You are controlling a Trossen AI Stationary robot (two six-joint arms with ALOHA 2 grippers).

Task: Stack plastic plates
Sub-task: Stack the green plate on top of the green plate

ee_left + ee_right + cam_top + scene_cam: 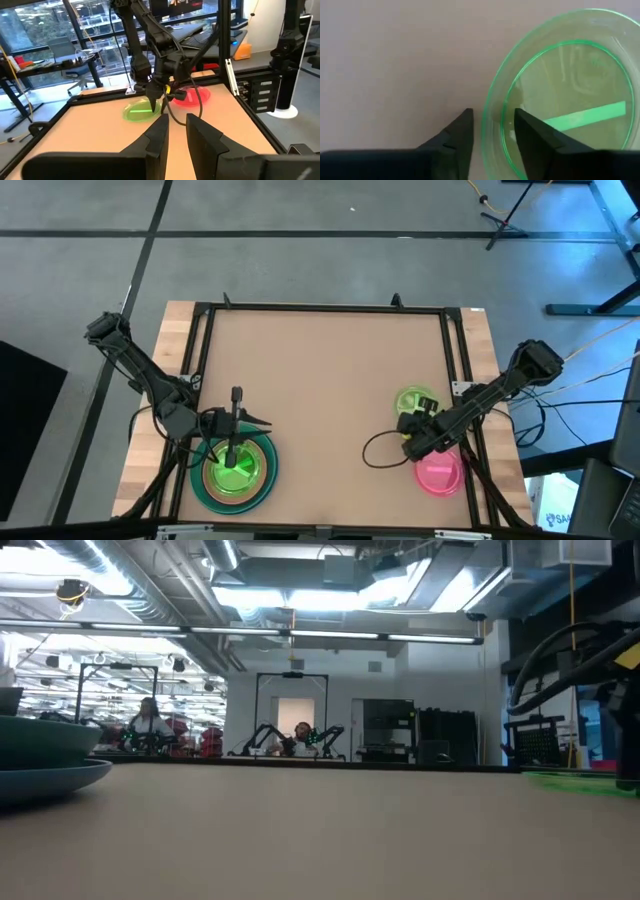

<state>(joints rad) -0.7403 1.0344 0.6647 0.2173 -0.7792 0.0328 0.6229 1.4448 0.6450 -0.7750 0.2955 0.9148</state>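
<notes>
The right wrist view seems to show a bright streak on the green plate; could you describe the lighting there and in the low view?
Right wrist view: a bright green bar crosses the small translucent green plastic plate, straddled at its rim by the open right gripper. Low view: ceiling lamps glare overhead, while the stacked teal plastic plates look dark.
</notes>
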